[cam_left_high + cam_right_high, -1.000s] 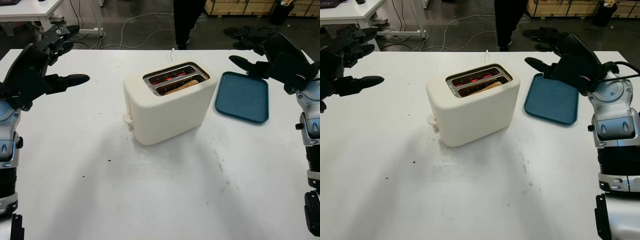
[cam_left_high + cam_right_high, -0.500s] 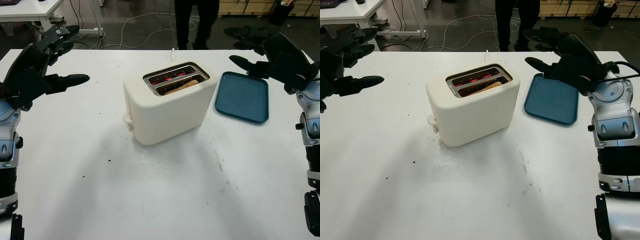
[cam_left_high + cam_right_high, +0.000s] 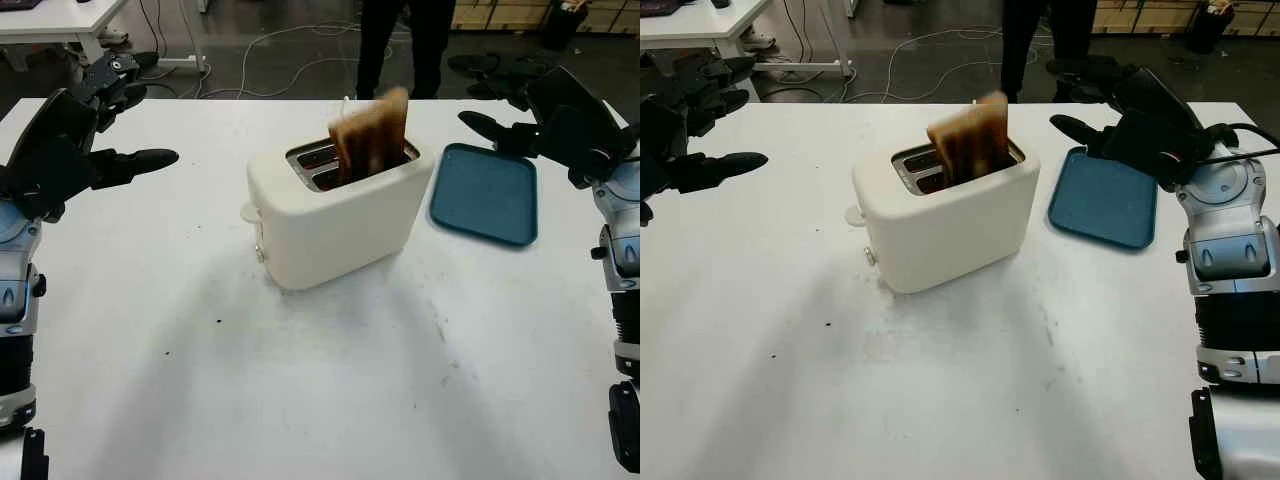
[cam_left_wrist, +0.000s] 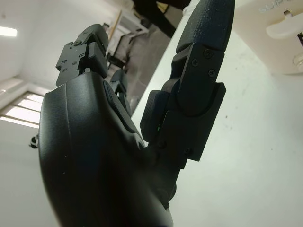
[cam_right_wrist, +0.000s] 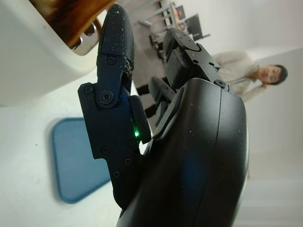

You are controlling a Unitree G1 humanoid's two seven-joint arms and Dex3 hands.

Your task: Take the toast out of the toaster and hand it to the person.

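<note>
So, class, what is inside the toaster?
A slice of toast stands up out of one slot of the toaster, browned and blurred. Its lower part is hidden inside the slot. The other slot looks dark; its depth cannot be seen.

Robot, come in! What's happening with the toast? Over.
Left robot hand open, far left above table. Right robot hand open, above blue tray. Toast sticking up from toaster, not grabbed. Nothing in the way.

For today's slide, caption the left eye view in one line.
Toast pops from the toaster; both open hands, left and right, wait.
</note>
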